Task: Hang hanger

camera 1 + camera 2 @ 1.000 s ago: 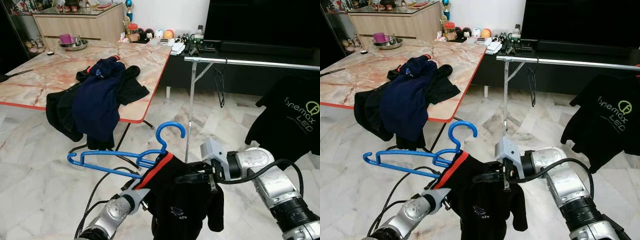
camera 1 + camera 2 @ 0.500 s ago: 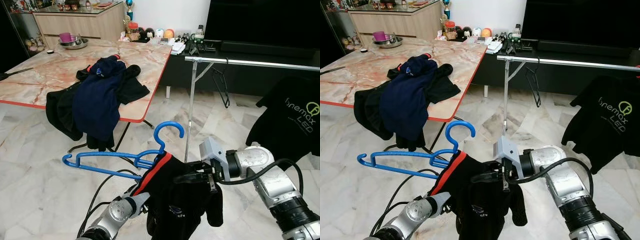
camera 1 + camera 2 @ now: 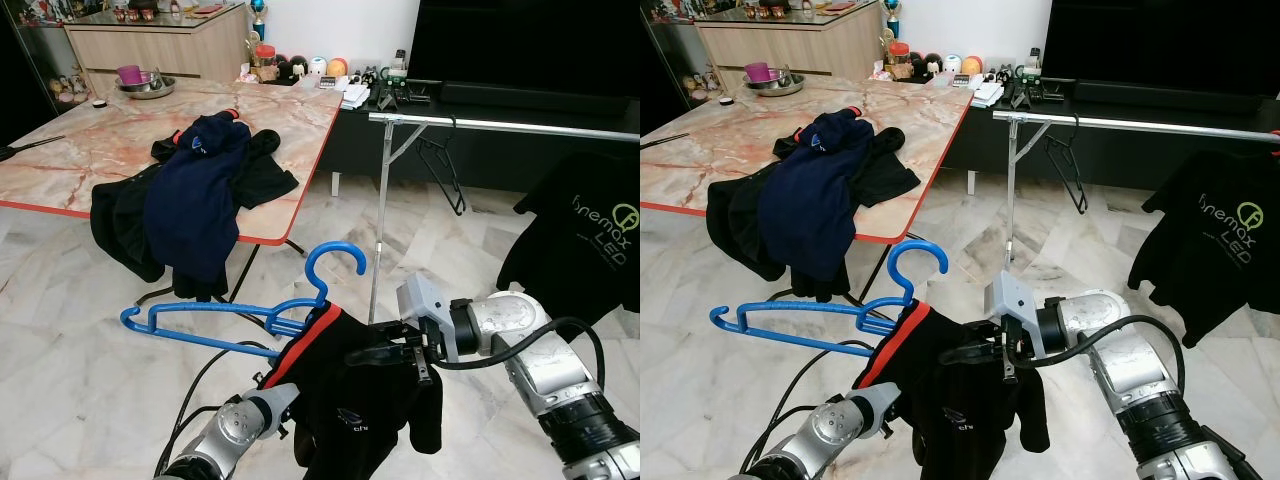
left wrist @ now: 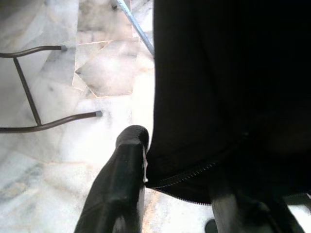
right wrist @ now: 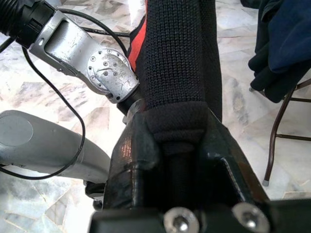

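A blue plastic hanger [image 3: 232, 316] hangs low in front of me, its hook [image 3: 335, 262] pointing up. Its right end is inside a black garment with red trim [image 3: 355, 410]. My right gripper [image 3: 358, 356] reaches in from the right and is shut on the garment's ribbed edge [image 5: 179, 63]. My left arm [image 3: 232, 432] comes up from below. The left gripper [image 4: 177, 167] has the garment's zipped hem [image 4: 194, 170] between its fingers. The steel clothes rail [image 3: 500, 125] runs across the upper right, well above the hanger.
A black printed T-shirt [image 3: 590, 230] and a bare black hanger [image 3: 447, 172] hang on the rail. On the left, a marble-look table [image 3: 90, 150] holds a pile of dark clothes [image 3: 195, 195]. A TV bench [image 3: 480, 95] stands behind the rail. Cables trail on the tile floor [image 3: 80, 380].
The blue hanger's free end has shifted a little to the left, with the garment slightly higher. The bare black hanger on the rail has swung right. Only the right gripper keeps its hold.
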You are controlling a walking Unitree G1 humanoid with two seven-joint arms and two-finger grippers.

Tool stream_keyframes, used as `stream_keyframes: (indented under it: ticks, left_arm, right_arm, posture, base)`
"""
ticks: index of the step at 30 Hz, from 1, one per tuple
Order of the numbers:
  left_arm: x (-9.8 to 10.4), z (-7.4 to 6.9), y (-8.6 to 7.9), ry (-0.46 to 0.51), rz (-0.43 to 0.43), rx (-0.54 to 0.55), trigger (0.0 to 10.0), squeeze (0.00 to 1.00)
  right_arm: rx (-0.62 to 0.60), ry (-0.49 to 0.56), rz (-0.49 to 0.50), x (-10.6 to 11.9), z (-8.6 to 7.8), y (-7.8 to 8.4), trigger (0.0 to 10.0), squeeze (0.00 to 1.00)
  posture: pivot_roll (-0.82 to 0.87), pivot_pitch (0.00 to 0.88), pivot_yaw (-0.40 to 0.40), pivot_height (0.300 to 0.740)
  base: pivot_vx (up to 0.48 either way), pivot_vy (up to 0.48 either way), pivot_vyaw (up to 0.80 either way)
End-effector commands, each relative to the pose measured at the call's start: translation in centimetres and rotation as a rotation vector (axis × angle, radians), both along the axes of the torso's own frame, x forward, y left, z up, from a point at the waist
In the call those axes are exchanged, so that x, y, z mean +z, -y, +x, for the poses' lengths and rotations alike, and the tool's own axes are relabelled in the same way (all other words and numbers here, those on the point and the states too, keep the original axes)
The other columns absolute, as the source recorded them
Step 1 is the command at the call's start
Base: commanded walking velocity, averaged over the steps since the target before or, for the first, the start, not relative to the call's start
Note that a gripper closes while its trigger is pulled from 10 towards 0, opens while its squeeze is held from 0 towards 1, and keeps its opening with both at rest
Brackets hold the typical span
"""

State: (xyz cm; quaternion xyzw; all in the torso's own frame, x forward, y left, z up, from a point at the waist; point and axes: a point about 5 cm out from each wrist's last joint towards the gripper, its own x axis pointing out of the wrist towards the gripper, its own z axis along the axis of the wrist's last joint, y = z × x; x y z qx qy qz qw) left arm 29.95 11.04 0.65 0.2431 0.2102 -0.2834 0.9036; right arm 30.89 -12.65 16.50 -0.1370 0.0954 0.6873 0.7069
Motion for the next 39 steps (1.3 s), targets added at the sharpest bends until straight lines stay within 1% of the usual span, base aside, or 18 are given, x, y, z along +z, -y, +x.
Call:
stream_keyframes:
  ticks: [1, 7, 14, 21, 24, 27, 29, 31, 32, 35, 36, 37, 39]
  left_arm:
    - [-0.3, -0.1, -0.2, -0.024, 0.007, 0.018, 0.0, 0.0]
    - [-0.5, -0.2, -0.4, -0.038, 0.014, 0.023, 0.0, 0.0]
    - [-0.8, -0.3, -0.9, -0.05, 0.029, 0.061, 0.0, 0.0]
    - [-0.9, -0.4, -1.0, -0.062, 0.017, 0.069, 0.0, 0.0]
    - [-0.9, -0.3, -1.1, -0.061, 0.012, 0.1, 0.0, 0.0]
    - [-1.0, -0.3, -1.5, -0.072, 0.017, 0.147, 0.0, 0.0]
    - [-1.2, -0.4, -2.5, -0.094, 0.013, 0.225, 0.0, 0.0]
    - [-1.4, -0.5, -3.2, -0.105, 0.005, 0.267, 0.0, 0.0]
    - [-1.4, -0.5, -3.2, -0.105, 0.005, 0.267, 0.0, 0.0]
    - [-1.5, -0.6, -4.0, -0.111, -0.006, 0.307, 0.0, 0.0]
    - [-1.6, -0.7, -4.3, -0.114, -0.012, 0.324, 0.0, 0.0]
    - [-1.7, -0.9, -4.9, -0.118, -0.019, 0.357, 0.0, 0.0]
    - [-1.7, -0.9, -5.1, -0.121, -0.024, 0.366, 0.0, 0.0]
  right_arm:
    - [0.026, 0.035, 0.018, 1.0, 0.0, -0.5, 0.0, 0.0]
    - [0.024, 0.033, 0.017, 0.9, 0.0, -0.5, 0.0, 0.0]
    - [0.019, 0.033, 0.016, 0.8, 0.0, -0.5, 0.0, 0.0]
    - [0.015, 0.033, 0.01, 0.6, 0.0, -0.5, 0.0, 0.0]
    - [0.01, 0.034, 0.005, 0.5, 0.0, -0.4, 0.0, 0.0]
    - [-0.007, 0.05, -0.041, 0.1, 0.1, 0.1, 0.0, 0.0]
    - [-0.055, 0.062, -0.08, -0.4, 0.4, 1.1, 0.0, 0.0]
    - [-0.079, 0.061, -0.086, -0.5, 0.4, 1.7, 0.0, 0.0]
    - [-0.079, 0.061, -0.086, -0.5, 0.4, 1.7, 0.0, 0.0]
    - [-0.085, 0.053, -0.085, -0.6, 0.1, 2.2, 0.0, 0.0]
    - [-0.094, 0.049, -0.087, -0.6, 0.0, 2.6, 0.0, 0.0]
    - [-0.115, 0.043, -0.092, -0.8, -0.3, 3.4, 0.0, 0.0]
    - [-0.123, 0.041, -0.095, -0.8, -0.3, 3.7, 0.0, 0.0]
  posture:
    - [0.07, 0.051, -0.028, 0.74]
    - [0.07, 0.052, -0.027, 0.74]
    - [0.07, 0.05, -0.028, 0.74]
    - [0.07, 0.051, -0.028, 0.74]
    - [0.07, 0.052, -0.029, 0.74]
    - [0.07, 0.052, -0.029, 0.74]
    - [0.07, 0.053, -0.03, 0.74]
    - [0.07, 0.054, -0.031, 0.74]
    - [0.07, 0.054, -0.031, 0.74]
    - [0.07, 0.054, -0.031, 0.74]
    - [0.07, 0.055, -0.031, 0.74]
    - [0.07, 0.056, -0.03, 0.74]
    - [0.07, 0.056, -0.03, 0.74]
  base:
    - [0.0, 0.0, 0.0]
    - [0.0, 0.0, 0.0]
    - [0.0, 0.0, 0.0]
    - [0.0, 0.0, 0.0]
    - [0.0, 0.0, 0.0]
    - [0.0, 0.0, 0.0]
    - [0.0, 0.0, 0.0]
    - [0.0, 0.0, 0.0]
    - [0.0, 0.0, 0.0]
    - [0.0, 0.0, 0.0]
    - [0.0, 0.0, 0.0]
    - [0.0, 0.0, 0.0]
    - [0.0, 0.0, 0.0]
